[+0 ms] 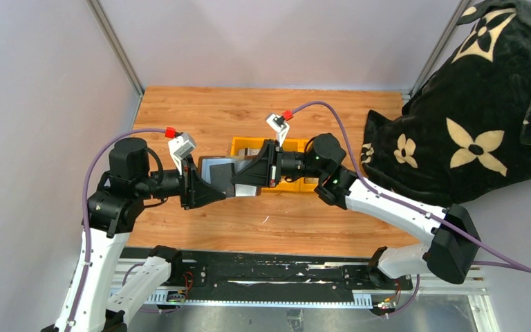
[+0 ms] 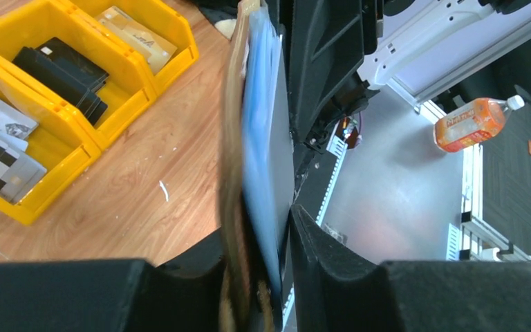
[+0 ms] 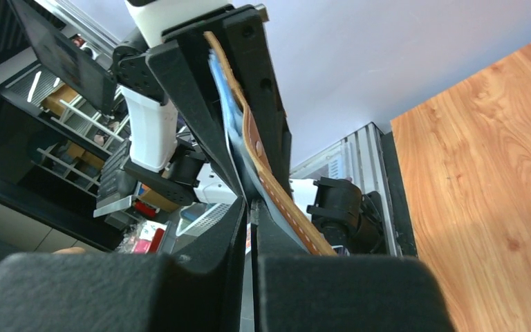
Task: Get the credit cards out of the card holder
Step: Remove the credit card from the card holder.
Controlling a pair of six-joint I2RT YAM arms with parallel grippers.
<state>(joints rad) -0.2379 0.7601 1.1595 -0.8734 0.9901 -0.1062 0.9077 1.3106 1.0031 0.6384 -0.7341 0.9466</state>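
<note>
**A:** The card holder [image 2: 231, 138] is held up clear of the table [image 1: 180, 111], open between the two arms and just in front of the yellow bin [image 2: 76, 162]. The left gripper [image 2: 259, 232] clamps it, one finger on the brown cover and the other on the silvery lining.

**B:** And the right gripper [image 3: 249, 207]?

**A:** It is pinched almost flat on a thin pale sheet [image 3: 227, 131] standing out of the lining. That is probably another of the credit cards [image 2: 62, 72], like those lying in the bin, though it could be lining.

**B:** Then the right arm should draw straight along the slot without twisting. The left should squeeze the cover rather than the pocket, or the card may bind.
</note>
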